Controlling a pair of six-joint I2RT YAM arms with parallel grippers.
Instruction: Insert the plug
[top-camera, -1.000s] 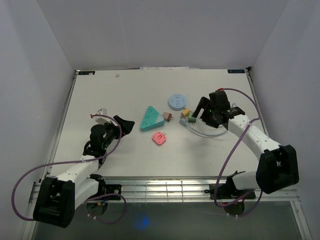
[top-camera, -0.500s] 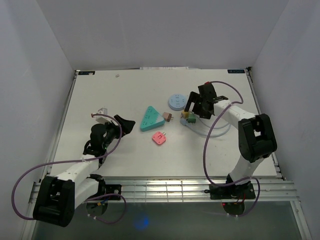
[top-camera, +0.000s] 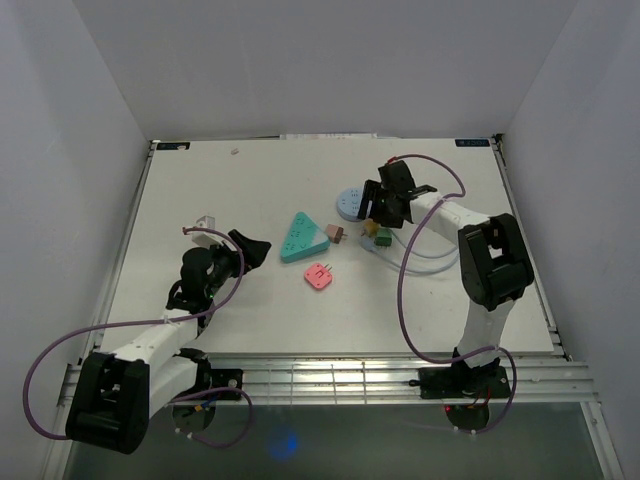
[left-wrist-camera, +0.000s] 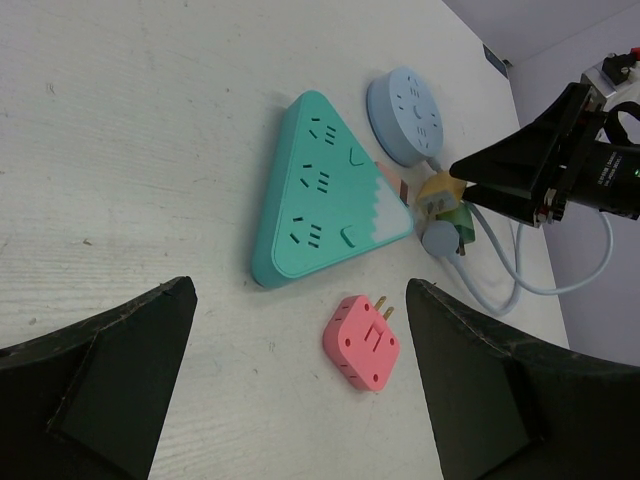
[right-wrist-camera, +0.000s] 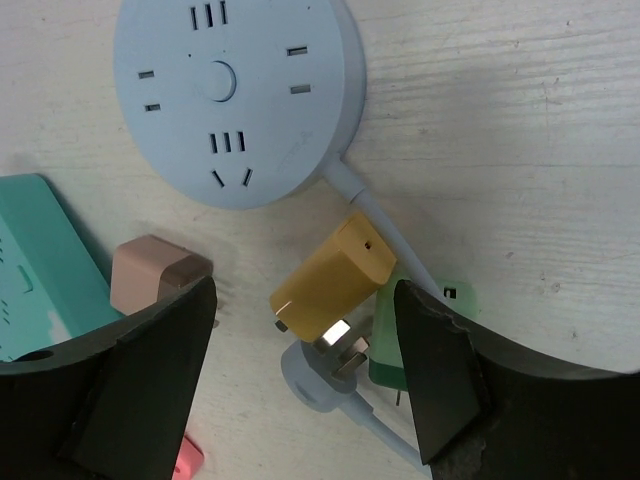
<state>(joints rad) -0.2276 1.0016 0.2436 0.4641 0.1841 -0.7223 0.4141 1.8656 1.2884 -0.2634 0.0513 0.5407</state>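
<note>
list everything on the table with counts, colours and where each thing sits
triangular plastic socket block: 1, teal, table centre
round plastic socket disc: 1, light blue, far right of the triangle
square plastic adapter: 1, pink, near side of the triangle
boxy yellow plug: 1, yellow, below the disc
green plug: 1, green, beside the yellow one
brown plug: 1, brown, at the triangle's right corner
cable: 1, pale blue, loops right
left tool: 1, black, open
right tool: 1, black, open, straddling the yellow plug
</note>
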